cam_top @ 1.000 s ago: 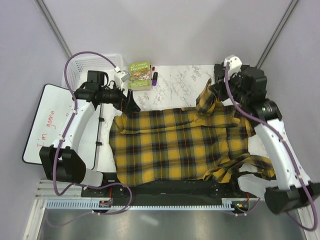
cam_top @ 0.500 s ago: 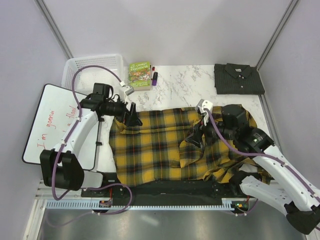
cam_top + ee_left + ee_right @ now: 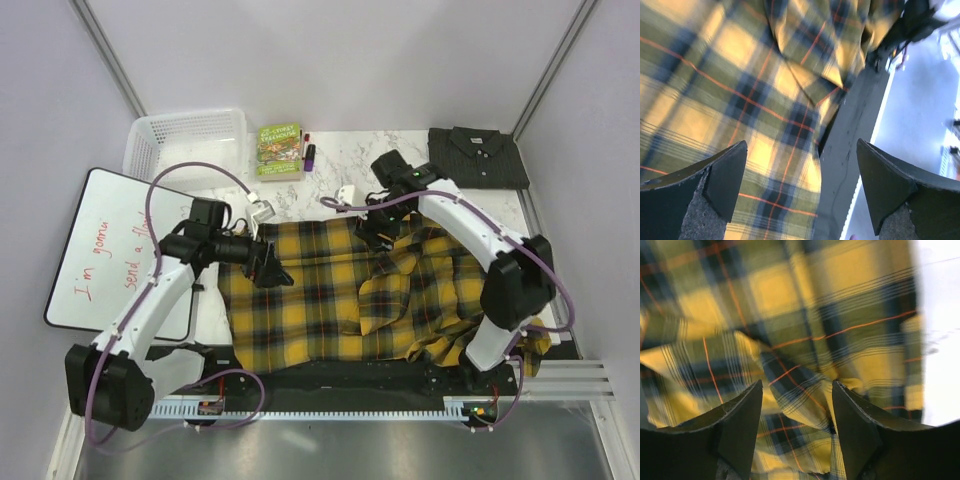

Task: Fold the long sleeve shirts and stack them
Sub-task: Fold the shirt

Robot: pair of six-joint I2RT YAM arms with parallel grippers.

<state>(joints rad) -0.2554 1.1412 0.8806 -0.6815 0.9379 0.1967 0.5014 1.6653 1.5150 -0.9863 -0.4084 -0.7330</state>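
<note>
The yellow-and-black plaid shirt [image 3: 320,300] lies spread over the middle of the table, its right part folded in and rumpled [image 3: 430,285]. The dark charcoal shirt [image 3: 478,157] lies folded flat at the back right corner. My left gripper [image 3: 272,272] hovers open over the plaid shirt's left part; in the left wrist view the gripper [image 3: 800,165] has plaid cloth [image 3: 755,100] and the table's black edge strip beneath it. My right gripper [image 3: 378,232] stands open over the shirt's far middle part. The right wrist view shows a cloth ridge [image 3: 795,385] below the gripper [image 3: 797,390], nothing pinched.
A white basket [image 3: 190,140] stands at the back left, with a green book [image 3: 280,150] and markers [image 3: 308,152] beside it. A whiteboard [image 3: 110,250] lies on the left. A black strip [image 3: 330,375] runs along the table's near edge under the shirt's hem.
My right gripper carried the shirt's lifted right corner in toward the middle, let it go and moved back toward the far edge. The charcoal shirt is now uncovered. My left gripper slid nearer and rightward.
</note>
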